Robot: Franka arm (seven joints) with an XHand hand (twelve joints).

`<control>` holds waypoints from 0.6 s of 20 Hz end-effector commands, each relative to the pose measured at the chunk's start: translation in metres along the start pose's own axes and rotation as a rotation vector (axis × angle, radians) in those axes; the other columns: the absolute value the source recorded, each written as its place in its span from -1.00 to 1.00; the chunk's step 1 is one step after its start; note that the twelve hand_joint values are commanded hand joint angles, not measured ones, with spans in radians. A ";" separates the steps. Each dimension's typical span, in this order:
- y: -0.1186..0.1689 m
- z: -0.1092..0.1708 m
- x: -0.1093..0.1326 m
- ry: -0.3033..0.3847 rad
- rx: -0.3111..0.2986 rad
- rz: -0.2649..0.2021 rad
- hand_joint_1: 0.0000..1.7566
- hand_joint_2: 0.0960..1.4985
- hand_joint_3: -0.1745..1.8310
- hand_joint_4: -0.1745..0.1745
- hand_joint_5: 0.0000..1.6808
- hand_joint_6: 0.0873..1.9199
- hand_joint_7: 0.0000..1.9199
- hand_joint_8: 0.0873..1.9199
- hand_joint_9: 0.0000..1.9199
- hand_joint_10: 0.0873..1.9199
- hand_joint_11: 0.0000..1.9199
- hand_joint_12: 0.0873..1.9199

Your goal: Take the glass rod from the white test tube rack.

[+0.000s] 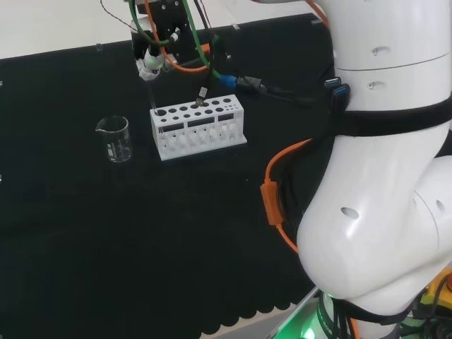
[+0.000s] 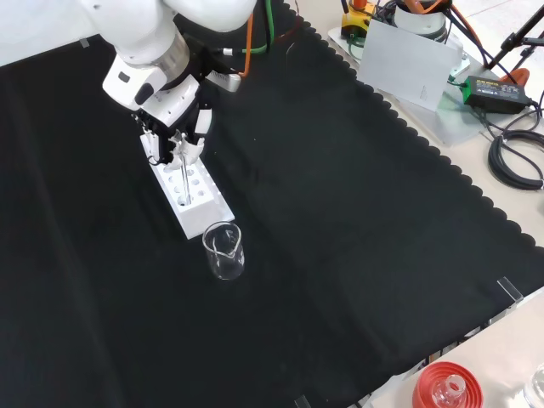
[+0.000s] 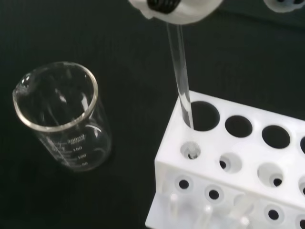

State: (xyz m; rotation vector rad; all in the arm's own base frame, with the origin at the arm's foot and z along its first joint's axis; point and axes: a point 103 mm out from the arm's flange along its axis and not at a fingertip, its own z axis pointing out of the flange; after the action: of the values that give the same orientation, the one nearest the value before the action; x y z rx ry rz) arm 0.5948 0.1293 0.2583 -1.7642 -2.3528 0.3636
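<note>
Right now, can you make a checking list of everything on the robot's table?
Surface: black cloth covers the bench.
Job's things: glass rod stands in an end hole of the white test tube rack.
Clutter: empty glass beaker stands apart from the rack's end.
Hand: hand is over the rack, fingers closed on the rod's top.
Cables: orange cable runs along the arm.
Surroundings: red ribbed ring and black cords lie off the cloth.

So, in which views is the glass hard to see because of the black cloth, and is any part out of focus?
Wrist view: glass rod and beaker sharp, with bright rim glints; the hand at the edge is blurred. Head view: the beaker is faint on the black cloth, the rod hardly visible. Front view: the rod is a thin pale line above the white rack.
</note>
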 end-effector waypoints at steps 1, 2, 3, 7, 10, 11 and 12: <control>0.000 -0.004 0.003 -0.031 -0.039 0.032 0.48 -0.03 -0.31 -1.00 0.24 -0.16 0.37 -0.33 0.81 -1.00 0.65 -0.59; 0.000 -0.004 0.003 -0.034 -0.035 0.034 0.48 -0.06 -0.26 -1.00 0.23 -0.13 0.36 -0.29 0.82 -1.00 0.65 -0.59; 0.000 -0.003 0.003 -0.038 -0.033 0.035 0.48 -0.08 -0.23 -1.00 0.22 -0.11 0.36 -0.26 0.82 -1.00 0.65 -0.59; -0.002 -0.002 0.000 -0.038 -0.028 0.044 0.48 -0.14 -0.14 -1.00 0.21 -0.05 0.34 -0.20 0.84 -1.00 0.65 -0.58; -0.005 -0.003 -0.003 -0.024 -0.019 0.058 0.48 -0.15 -0.12 -1.00 0.21 -0.04 0.34 -0.19 0.84 -1.00 0.65 -0.58; -0.006 -0.003 -0.004 -0.013 -0.016 0.064 0.48 -0.15 -0.11 -1.00 0.21 -0.04 0.34 -0.18 0.85 -1.00 0.66 -0.57; -0.008 -0.003 -0.005 -0.004 -0.020 0.069 0.48 -0.16 -0.11 -1.00 0.21 -0.05 0.34 -0.17 0.85 -1.00 0.66 -0.57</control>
State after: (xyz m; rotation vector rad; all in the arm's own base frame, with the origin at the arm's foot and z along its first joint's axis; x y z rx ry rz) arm 0.5925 0.1276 0.2610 -1.8412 -2.3453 0.3740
